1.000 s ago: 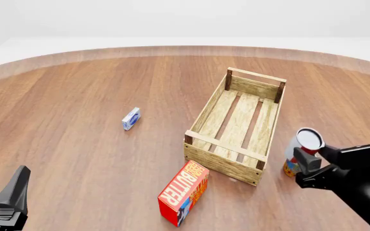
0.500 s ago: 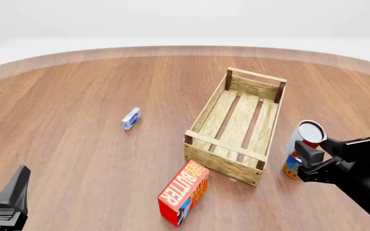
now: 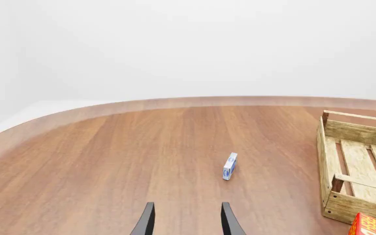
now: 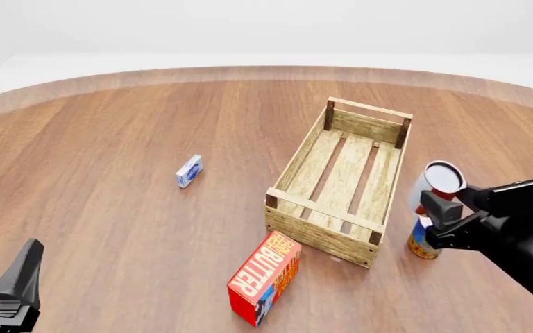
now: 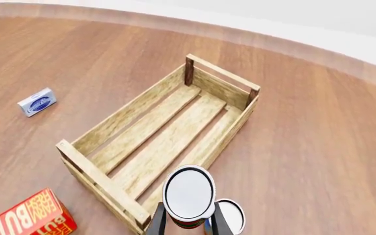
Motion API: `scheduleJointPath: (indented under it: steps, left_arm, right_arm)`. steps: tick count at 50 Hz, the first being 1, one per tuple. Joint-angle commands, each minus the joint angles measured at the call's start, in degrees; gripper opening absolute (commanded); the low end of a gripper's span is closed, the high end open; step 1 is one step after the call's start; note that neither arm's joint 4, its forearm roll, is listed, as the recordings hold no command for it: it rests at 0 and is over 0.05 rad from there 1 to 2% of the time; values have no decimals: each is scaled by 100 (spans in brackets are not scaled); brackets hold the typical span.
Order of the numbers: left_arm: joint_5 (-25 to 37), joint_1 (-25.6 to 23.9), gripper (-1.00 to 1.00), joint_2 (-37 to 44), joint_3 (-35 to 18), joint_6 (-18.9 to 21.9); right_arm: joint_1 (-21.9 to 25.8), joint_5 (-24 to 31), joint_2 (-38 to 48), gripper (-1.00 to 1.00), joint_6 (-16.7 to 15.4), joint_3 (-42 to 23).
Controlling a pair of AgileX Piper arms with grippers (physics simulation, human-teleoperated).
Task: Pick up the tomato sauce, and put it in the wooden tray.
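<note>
The tomato sauce, a small can with a silver top, hangs above the table just right of the wooden tray, with my right gripper shut on it. In the right wrist view the tomato sauce sits between the gripper's dark fingers, over the near right corner of the wooden tray. My left gripper stays low at the near left; its fingers stand open with nothing between them. The wooden tray is empty.
A blue-and-yellow can stands on the table right under the held can, its silver top showing. A red butter box lies in front of the tray's near left corner. A small blue-and-white box lies to the tray's left.
My right gripper has lifted the tomato sauce higher, away from the blue-and-yellow can, and edged slightly left toward the tray. The left arm has not moved.
</note>
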Motion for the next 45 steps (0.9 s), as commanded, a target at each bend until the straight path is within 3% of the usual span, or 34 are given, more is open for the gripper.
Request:
scheduleJointPath:
  steps: [1,45]
  left_arm:
    - [0,0,100,0,0,0]
    - [0,0,100,0,0,0]
  right_arm:
    - [38,-65,187,-100,56,-168]
    - [166,-636,1222,-100,-130,-720]
